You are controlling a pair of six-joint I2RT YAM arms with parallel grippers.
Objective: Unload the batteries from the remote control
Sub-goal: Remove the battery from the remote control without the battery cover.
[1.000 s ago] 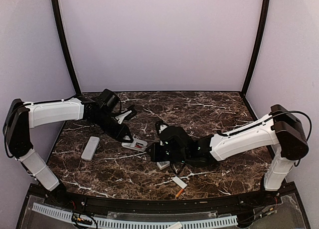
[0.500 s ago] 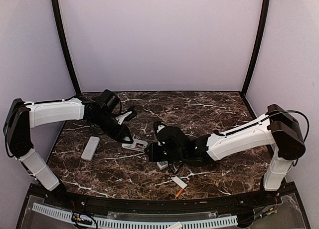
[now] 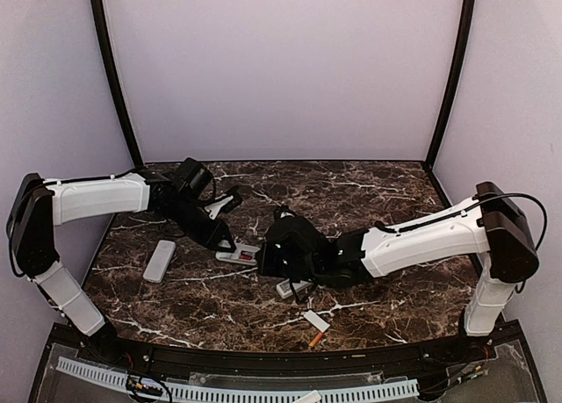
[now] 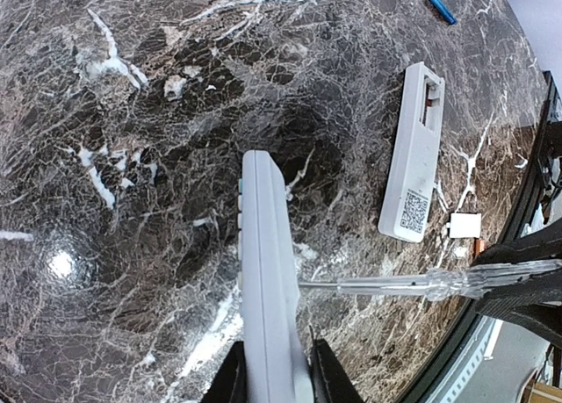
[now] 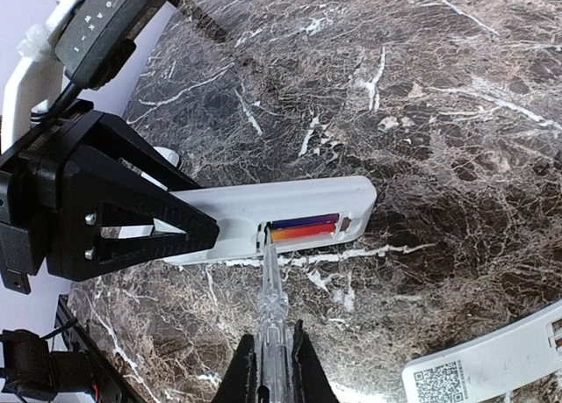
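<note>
Left jaws clamp the remote (image 5: 299,199) steady; right jaws pinch the pick (image 5: 270,306): lever its tip gently under the batteries (image 5: 304,226).

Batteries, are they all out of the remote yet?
Not yet. Done: the remote has its lid off and an orange battery lies loose on the table. In hand: left jaws grip the remote while right jaws push a clear stick at its batteries. Left: those batteries are still inside.
</note>
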